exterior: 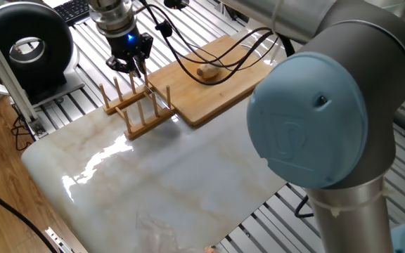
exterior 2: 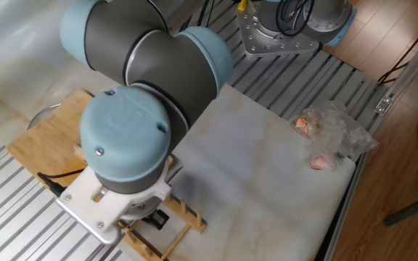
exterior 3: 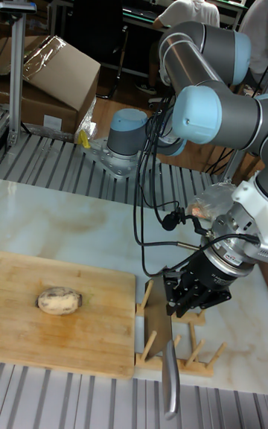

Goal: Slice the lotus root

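Observation:
The lotus root (exterior: 207, 69) (exterior 3: 59, 300), a small beige chunk, lies on the bamboo board (exterior: 209, 98) (exterior 3: 82, 343). Beside the board stands a wooden peg rack (exterior: 140, 116) (exterior 3: 192, 358) with a knife (exterior 3: 158, 310) in it, its handle pointing toward the table's edge. My gripper (exterior: 131, 67) (exterior 3: 177, 302) hangs right over the rack, its dark fingers nearly shut above the knife, not holding it. In the other fixed view my own arm hides the gripper and the lotus root.
A crumpled plastic bag (exterior 2: 329, 130) (exterior 3: 212, 202) with pinkish items lies near the marble slab's far corner. A black round device (exterior: 27, 46) stands beyond the rack. Cables (exterior: 209, 49) trail over the board. The arm's base (exterior 3: 126, 146) is bolted behind the slab.

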Controlling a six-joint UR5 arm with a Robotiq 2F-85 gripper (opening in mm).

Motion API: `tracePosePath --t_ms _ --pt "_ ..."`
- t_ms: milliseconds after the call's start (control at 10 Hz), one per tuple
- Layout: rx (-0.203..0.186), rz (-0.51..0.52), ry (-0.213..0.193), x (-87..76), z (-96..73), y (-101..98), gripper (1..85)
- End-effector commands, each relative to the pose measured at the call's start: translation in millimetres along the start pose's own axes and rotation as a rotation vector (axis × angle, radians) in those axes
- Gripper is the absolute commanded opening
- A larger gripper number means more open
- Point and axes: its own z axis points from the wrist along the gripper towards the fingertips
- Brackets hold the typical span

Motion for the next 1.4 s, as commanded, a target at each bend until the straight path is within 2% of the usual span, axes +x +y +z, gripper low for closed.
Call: tracePosePath --t_ms 0,200,400,500,700,1100,1300 --pt "-0.040 -0.073 0.028 8.4 -1.8 9.8 27.7" --pt "-0.011 -0.054 0.014 -2.2 5.4 5.5 28.7" --pt "-0.018 -0.020 -0.007 -14.4 15.1 14.9 28.7" --pt "-0.008 -0.020 -0.015 -17.5 18.4 14.3 28.7" --pt "0.032 -0.032 -0.032 -25.0 23.8 4.3 28.7" --pt "0.035 -0.026 -0.033 -25.2 24.5 4.3 28.7" --pt "0.063 -0.021 -0.036 -28.6 31.3 -3.0 27.3"
